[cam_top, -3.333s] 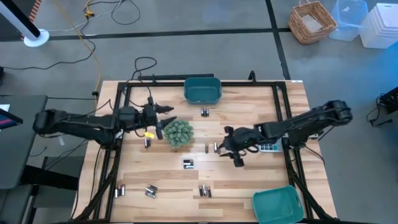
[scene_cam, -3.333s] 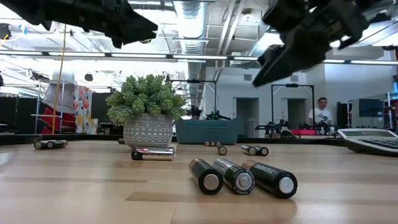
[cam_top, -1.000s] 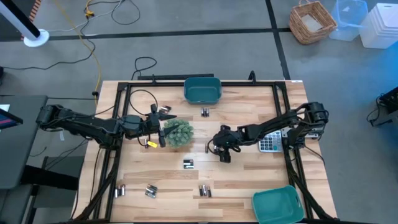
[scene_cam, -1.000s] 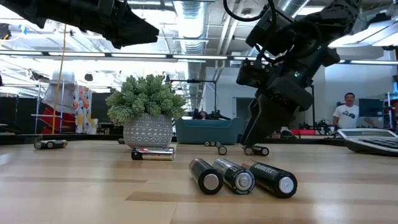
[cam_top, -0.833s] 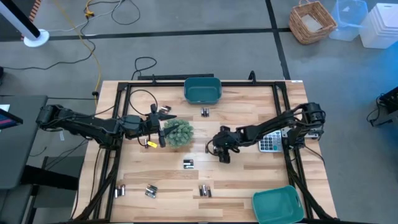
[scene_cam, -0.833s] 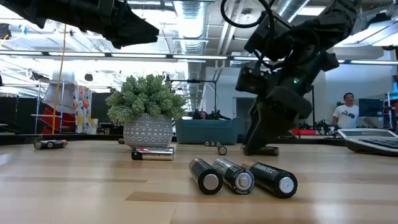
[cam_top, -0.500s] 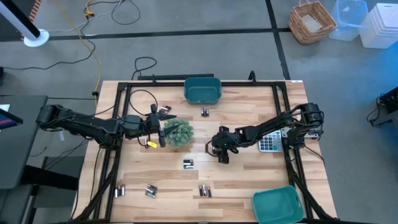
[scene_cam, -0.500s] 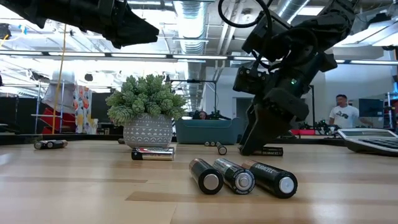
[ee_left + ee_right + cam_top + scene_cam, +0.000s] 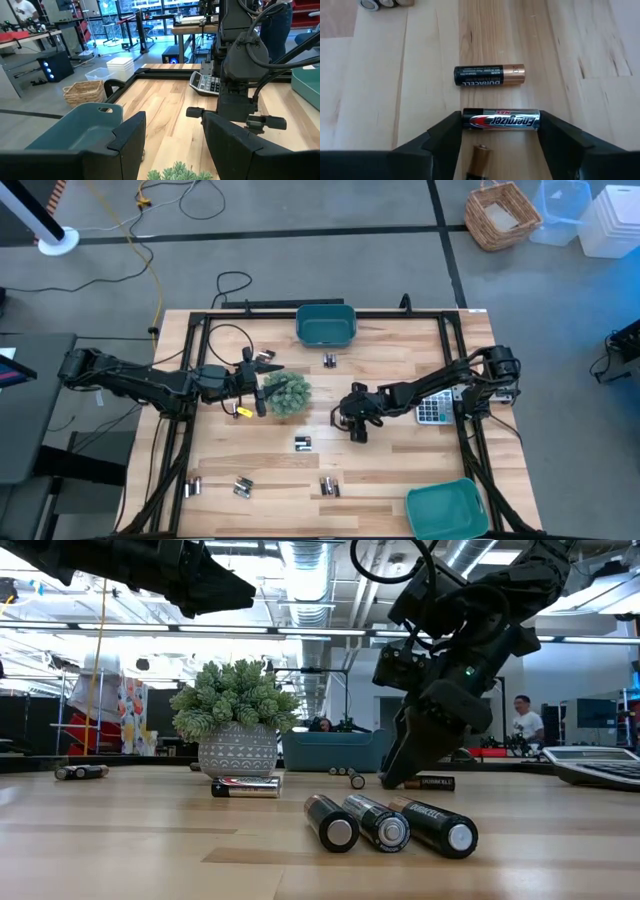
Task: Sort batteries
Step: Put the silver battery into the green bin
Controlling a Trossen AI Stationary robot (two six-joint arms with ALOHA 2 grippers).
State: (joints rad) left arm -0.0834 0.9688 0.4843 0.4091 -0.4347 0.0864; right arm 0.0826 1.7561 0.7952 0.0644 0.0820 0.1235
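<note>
Batteries lie in small groups on the wooden table (image 9: pixel 400 460): a group of three close to the low camera (image 9: pixel 390 825), and others (image 9: pixel 329 360) (image 9: pixel 303 443) (image 9: pixel 241 487). My right gripper (image 9: pixel 501 137) is low at the table's middle (image 9: pixel 352 423), closing on a black Energizer battery (image 9: pixel 501 120). A Duracell battery (image 9: pixel 490 75) lies just beyond it, and another cell (image 9: pixel 479 159) lies between the fingers behind it. My left gripper (image 9: pixel 172 130) hangs open and level above the plant (image 9: pixel 286 394), with nothing between its fingers. My right gripper is closing on the Energizer battery at its two ends, one finger at the flat end (image 9: pixel 465 120) and one at the other end (image 9: pixel 538 120), so the battery spans the gap between the fingertips. The fingers slant down from the table's right side. The battery lies flat on the table.
One teal bin (image 9: pixel 326 325) stands at the far edge and another (image 9: pixel 447 510) at the near right corner. A grey calculator (image 9: pixel 432 410) lies to the right of my right gripper. A small yellow tag (image 9: pixel 240 411) lies beside the potted plant.
My right gripper has sunk a good way, down to the table top among the batteries at the middle. My left gripper has kept still.
</note>
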